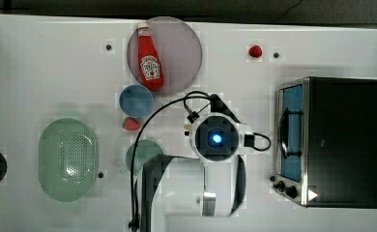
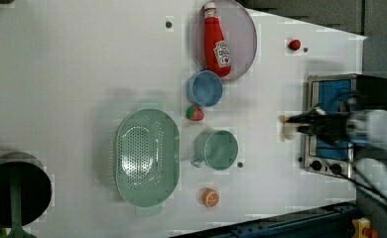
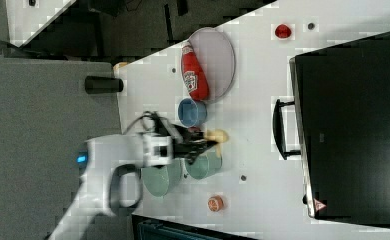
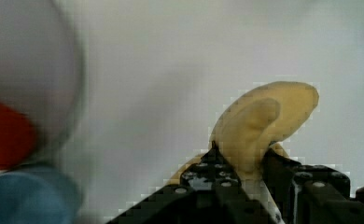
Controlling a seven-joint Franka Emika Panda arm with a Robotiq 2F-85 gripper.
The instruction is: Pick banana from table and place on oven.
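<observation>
Overhead, the black gripper (image 4: 238, 179) is pinching the soft, curved banana (image 4: 259, 126); the red Heinz ketchup bottle (image 1: 150, 59) is lying flat.

The banana (image 3: 217, 135) is gripped by the tool (image 3: 203, 145) above the surface (image 3: 263, 100), on the oven side of the blue bowl (image 3: 191, 112) and green cup (image 3: 203, 166).

Matt pale banana (image 4: 259, 126), smooth white table (image 1: 56, 72) — oven (image 1: 341, 140) of glass, silvery metal.

White table (image 1: 41, 72) with oven (image 1: 343, 140), colander (image 1: 68, 159)
</observation>
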